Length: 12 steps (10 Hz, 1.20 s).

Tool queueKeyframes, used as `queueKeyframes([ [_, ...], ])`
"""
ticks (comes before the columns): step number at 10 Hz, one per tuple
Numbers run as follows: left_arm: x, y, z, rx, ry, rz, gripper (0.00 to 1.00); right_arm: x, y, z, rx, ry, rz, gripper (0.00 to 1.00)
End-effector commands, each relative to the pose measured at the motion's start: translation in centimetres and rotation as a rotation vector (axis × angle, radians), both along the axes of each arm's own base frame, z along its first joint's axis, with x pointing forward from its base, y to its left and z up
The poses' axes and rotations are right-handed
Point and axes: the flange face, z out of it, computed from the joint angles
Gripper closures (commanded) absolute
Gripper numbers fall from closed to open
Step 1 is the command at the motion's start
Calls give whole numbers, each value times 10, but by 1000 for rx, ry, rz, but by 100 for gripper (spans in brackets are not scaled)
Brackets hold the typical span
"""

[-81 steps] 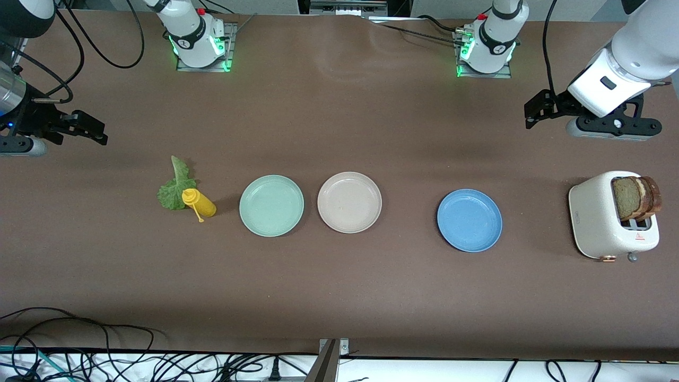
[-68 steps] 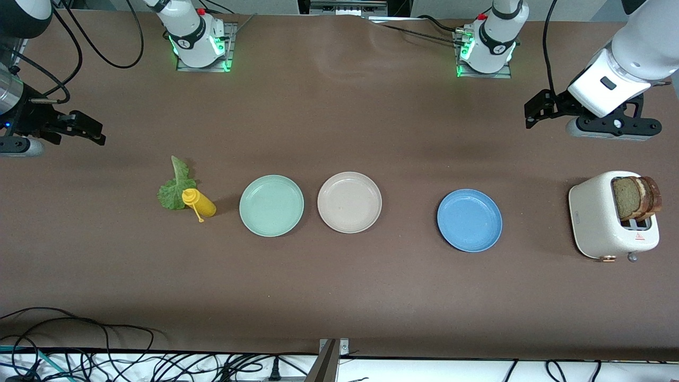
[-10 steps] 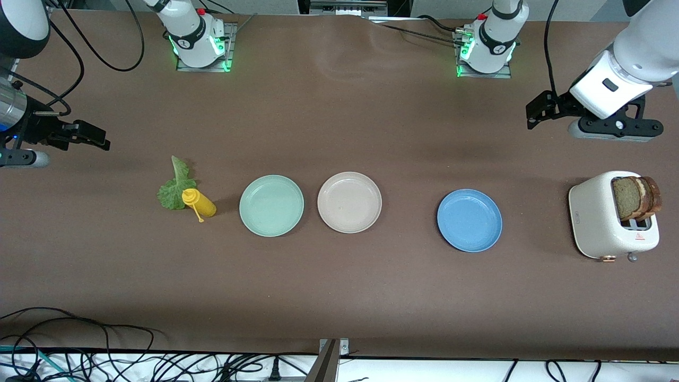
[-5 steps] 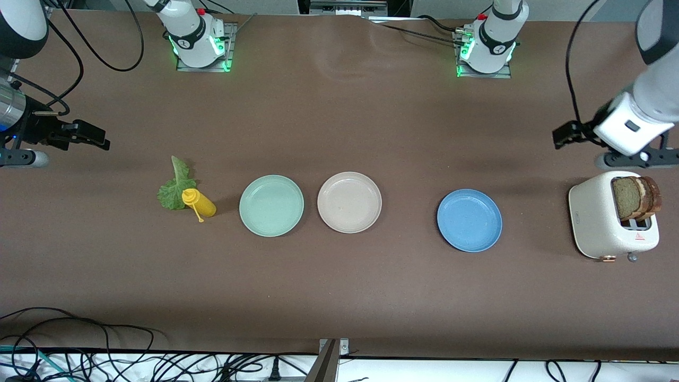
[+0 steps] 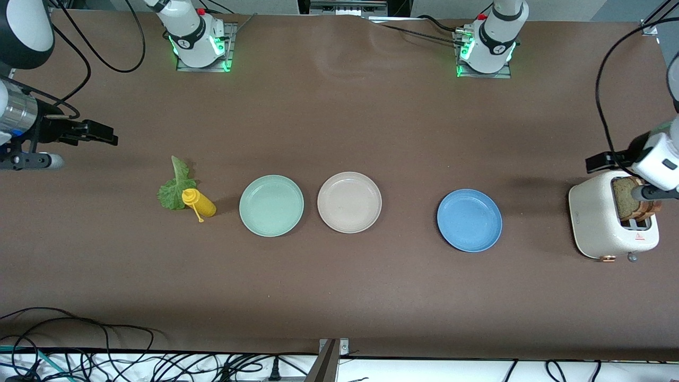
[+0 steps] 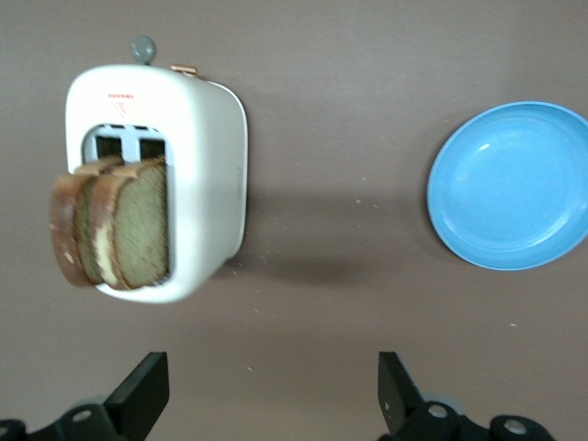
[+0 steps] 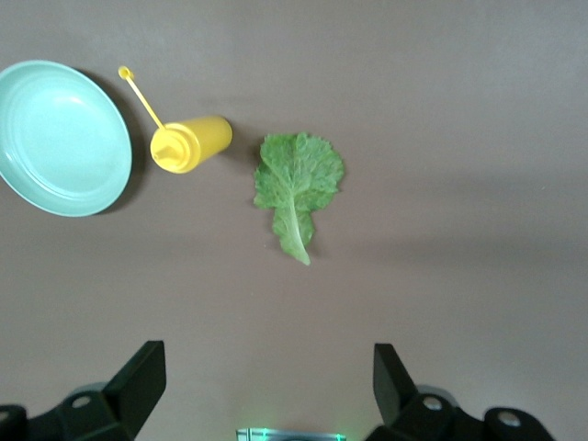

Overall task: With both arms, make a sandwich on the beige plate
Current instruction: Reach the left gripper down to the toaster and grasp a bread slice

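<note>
Overhead, left tool (image 6: 266, 395) (fingers wide) above toaster (image 6: 197, 175).

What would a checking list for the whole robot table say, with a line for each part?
Surface: brown table, flat.
Job's things: beige plate bare, between mint-green plate and blue plate; bread slices upright in the toaster; lettuce leaf flat beside the yellow bottle.
Clutter: nothing seen.
Grippers: left gripper open, empty, over the toaster; right gripper open, empty, over bare table at its end.
Cables: loose bundle at the table's near edge.
Surroundings: two arm bases lit green.
</note>
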Motion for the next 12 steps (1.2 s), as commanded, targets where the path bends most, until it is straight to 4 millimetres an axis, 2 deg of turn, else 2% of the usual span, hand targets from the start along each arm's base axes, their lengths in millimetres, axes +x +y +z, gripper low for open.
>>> queueKeyframes([
  [1,11,44,-19,-2,-5,-61,0,4,0,-26,25,53,0,0],
  [3,16,80,-46,-24,-20,-86,0,12,-2,-56,27,80,-4,0],
  [6,21,99,-77,-39,-25,-66,0,16,-3,-90,30,121,-4,0],
  [7,20,116,-90,-36,-29,-48,0,16,-1,-104,31,138,-2,0],
  [10,19,121,-100,-42,-19,-41,0,17,1,-157,36,214,-3,0],
  [12,20,125,-112,-55,-7,-31,0,14,5,-181,36,212,0,0],
])
